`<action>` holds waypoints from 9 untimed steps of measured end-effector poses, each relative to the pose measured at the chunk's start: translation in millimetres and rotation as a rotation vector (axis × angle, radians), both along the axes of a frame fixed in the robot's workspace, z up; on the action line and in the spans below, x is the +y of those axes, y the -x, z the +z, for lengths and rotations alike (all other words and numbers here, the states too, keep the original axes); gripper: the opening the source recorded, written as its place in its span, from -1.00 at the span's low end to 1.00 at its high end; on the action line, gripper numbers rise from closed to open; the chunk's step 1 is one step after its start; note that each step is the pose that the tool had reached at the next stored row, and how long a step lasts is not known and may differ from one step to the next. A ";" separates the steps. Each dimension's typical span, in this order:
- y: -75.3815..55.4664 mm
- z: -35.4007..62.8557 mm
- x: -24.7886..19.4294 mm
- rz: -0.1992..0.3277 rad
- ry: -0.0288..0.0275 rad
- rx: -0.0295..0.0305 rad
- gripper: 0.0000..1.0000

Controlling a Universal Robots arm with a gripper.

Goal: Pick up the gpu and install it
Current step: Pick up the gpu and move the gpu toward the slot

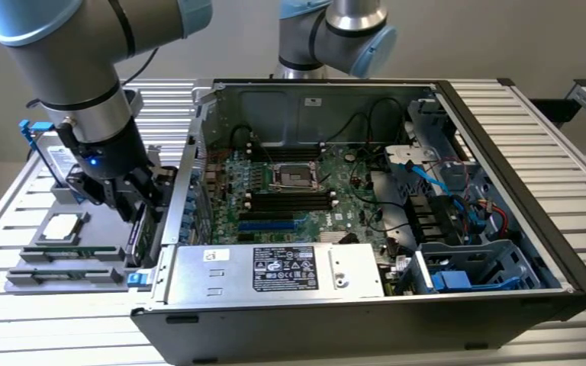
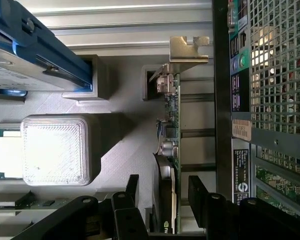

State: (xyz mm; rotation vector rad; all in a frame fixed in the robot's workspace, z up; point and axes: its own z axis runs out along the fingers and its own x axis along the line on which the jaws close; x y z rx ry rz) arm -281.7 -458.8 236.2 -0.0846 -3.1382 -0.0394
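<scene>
Gripper (image 2: 165, 184) straddles gpu (image 2: 176, 115) — downward (jaws apart).

I read the gpu (image 2: 171, 150) as a semi-gloss green board w/ a bright bare-metal end and a black, slightly shiny cooler face; gripper (image 2: 165, 192) is matt black, prob. plastic or coated metal; grey tray (image 2: 132, 145) looks like matt plastic w/ a fine rough grain; table (image 2: 140, 22) is ribbed pale metal, satin sheen; pc case (image 2: 280, 60) side is dull perforated sheet metal; hard drive (image 2: 20, 75) has glossy blue plastic rails.
</scene>
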 end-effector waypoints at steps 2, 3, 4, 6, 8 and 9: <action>0.3 0.0 0.0 -0.001 0.0004 -0.0001 0.04; 0.5 0.0 0.0 -0.002 0.0006 -0.0001 0.04; 0.5 0.0 0.0 -0.003 0.0007 -0.0002 0.01; 0.7 0.1 0.0 -0.006 0.0020 0.0000 -0.14; 0.9 0.1 0.0 -0.009 0.0033 0.0000 -0.14; 0.9 0.1 0.0 -0.011 0.0037 -0.0002 -0.14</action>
